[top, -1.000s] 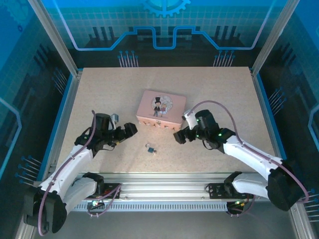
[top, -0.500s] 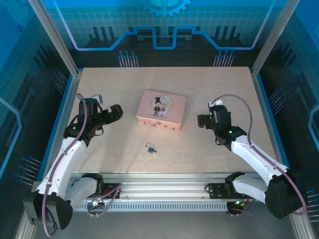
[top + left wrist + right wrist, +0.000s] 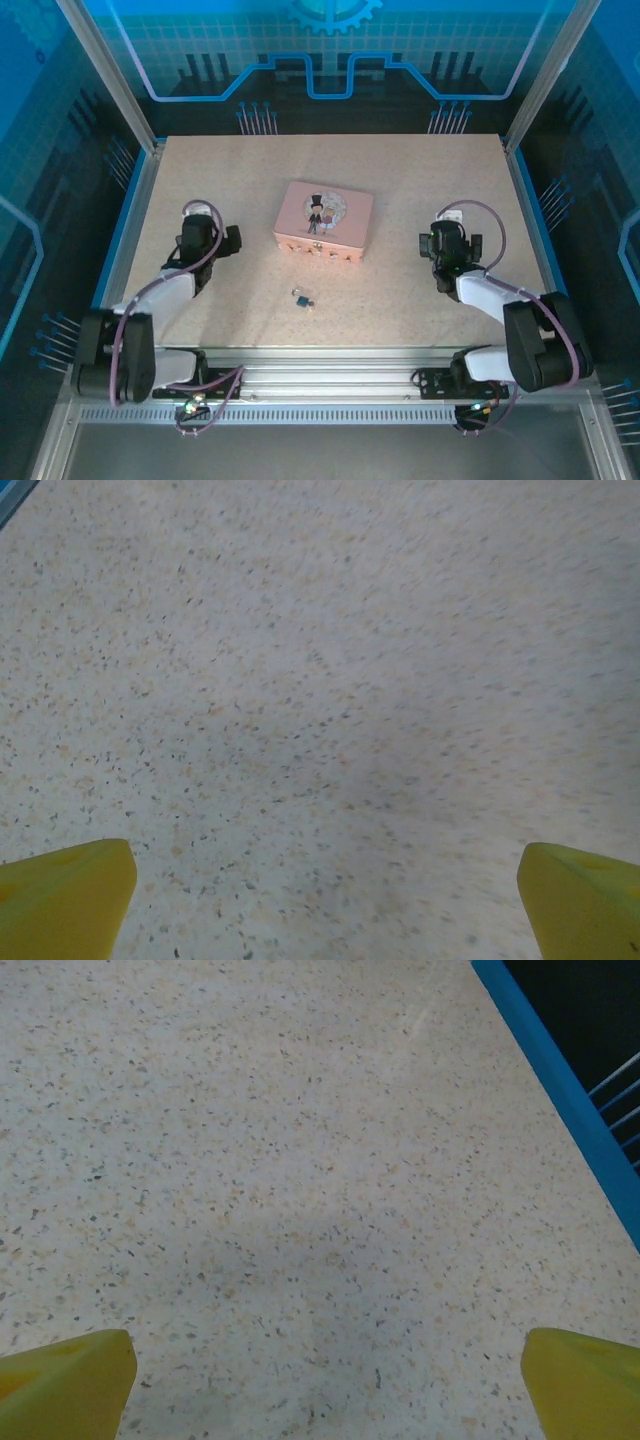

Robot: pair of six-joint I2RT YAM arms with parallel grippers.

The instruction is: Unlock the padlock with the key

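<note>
Top view: padlock [image 3: 299, 297] lies on table [image 3: 420, 170] just near of tin [image 3: 323, 222], between the arms. Wrist views: left gripper [image 3: 325, 900] and right gripper [image 3: 325, 1380] spread wide, holding nothing, over speckled surface.

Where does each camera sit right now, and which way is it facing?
Top external: above and behind the bases, looking down at speckled beige table, pink rectangular tin, left arm, right arm.
Left wrist: on that wrist, facing the table; open left gripper shows.
Right wrist: same, plus blue table edge; open right gripper.
Shared: speckled table.
</note>
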